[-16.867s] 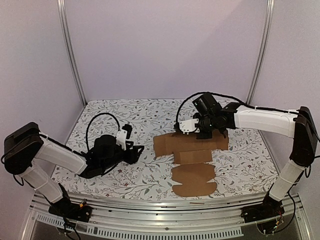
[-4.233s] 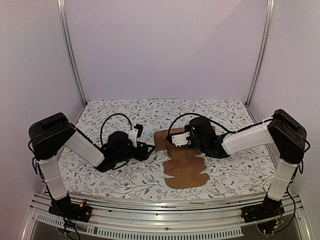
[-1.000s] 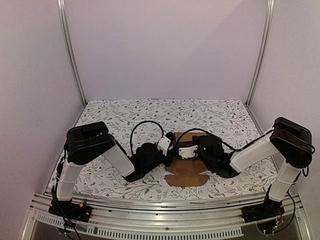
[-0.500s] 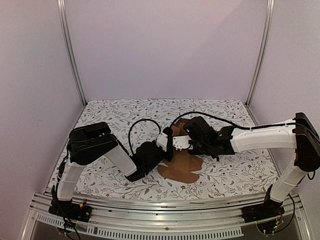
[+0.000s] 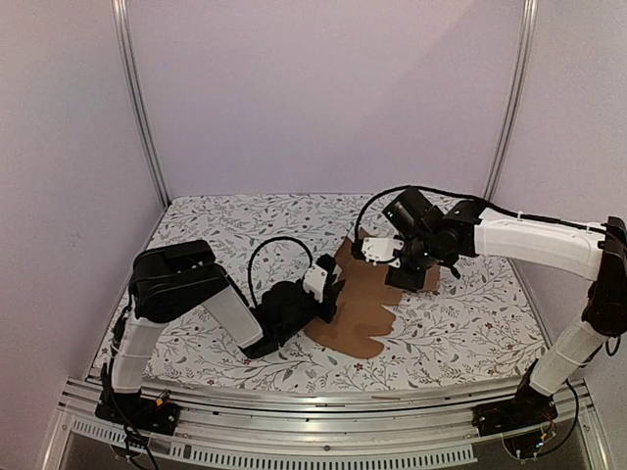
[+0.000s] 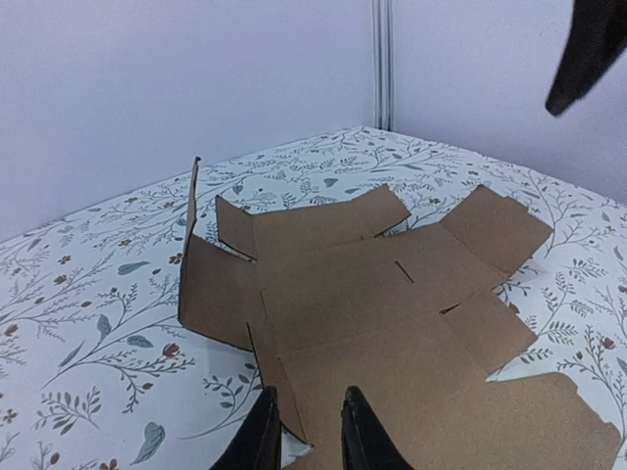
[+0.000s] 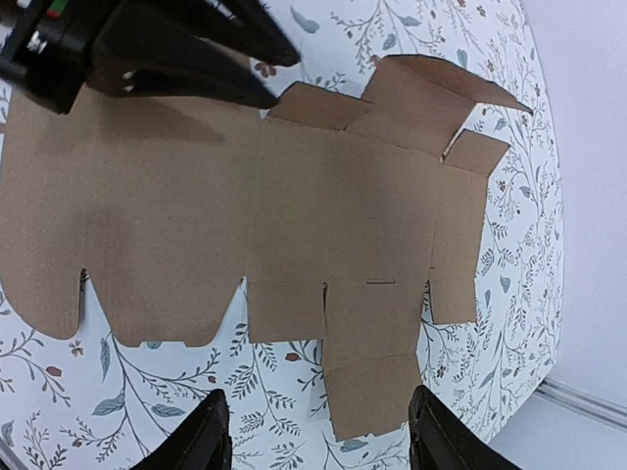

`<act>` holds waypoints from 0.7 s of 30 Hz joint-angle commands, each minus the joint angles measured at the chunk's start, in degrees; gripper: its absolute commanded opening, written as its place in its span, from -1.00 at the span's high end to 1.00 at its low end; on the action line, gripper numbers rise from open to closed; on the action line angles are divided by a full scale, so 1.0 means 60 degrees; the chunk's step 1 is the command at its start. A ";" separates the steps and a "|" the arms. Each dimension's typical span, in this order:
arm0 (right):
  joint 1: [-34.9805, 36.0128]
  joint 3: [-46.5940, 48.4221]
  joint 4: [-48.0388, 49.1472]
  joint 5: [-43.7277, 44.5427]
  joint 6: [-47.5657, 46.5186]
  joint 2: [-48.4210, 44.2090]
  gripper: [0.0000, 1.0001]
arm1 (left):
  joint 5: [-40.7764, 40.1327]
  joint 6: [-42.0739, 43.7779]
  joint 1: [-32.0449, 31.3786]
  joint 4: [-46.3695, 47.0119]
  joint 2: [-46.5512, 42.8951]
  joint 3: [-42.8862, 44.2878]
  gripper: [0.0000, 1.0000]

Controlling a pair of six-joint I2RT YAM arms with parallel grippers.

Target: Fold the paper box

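**Item:** paper box (image 5: 364, 305). Plain brown cardboard, unfolded: a cross-shaped sheet with creased panels and rounded tabs. It lies on the table (image 5: 235, 230) between the two grippers. One end flap (image 6: 188, 240), ahead and to the left of the left gripper, stands up off the surface. Some other side flaps are tilted up too.

**Left gripper** (image 6: 306, 441). Set low at the sheet's near edge, pointing across it. Its fingers (image 6: 261, 436) are drawn close, leaving a narrow gap with the cardboard's edge showing in it. Whether they actually pinch that edge cannot be told from this view.

**Right gripper** (image 7: 319, 436). Raised above the sheet and looking down on it, with the box directly below and ahead. Its fingers (image 7: 201, 441) are spread wide, with nothing between them and clear of the cardboard.

**Table.** Covered in a white cloth printed with grey leaf sprigs and small red flowers.

**Surround.** Pale lilac walls (image 5: 323, 98), and metal posts (image 5: 139, 108) at the rear corners
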 commanded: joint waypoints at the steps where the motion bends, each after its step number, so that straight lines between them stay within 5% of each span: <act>1: -0.1991 0.1566 -0.0924 -0.1703 0.0572 -0.0047 -0.18 | 0.0495 -0.0167 0.0100 0.0046 -0.1096 -0.0697 0.47; 10: -0.5605 0.6710 -0.3663 -0.4831 0.2156 0.4450 -0.33 | 0.1634 -0.1113 0.0150 -0.3806 -0.3188 -0.0678 0.09; 15: -0.6177 0.8939 -0.5236 -0.6056 0.2538 0.7010 -0.42 | 0.2523 -0.2050 0.0103 -0.5005 -0.3326 -0.0614 0.10; 21: -0.6210 0.9614 -0.5227 -0.6651 0.2752 0.8454 -0.44 | 0.3008 -0.2662 0.0007 -0.5013 -0.3096 -0.0915 0.13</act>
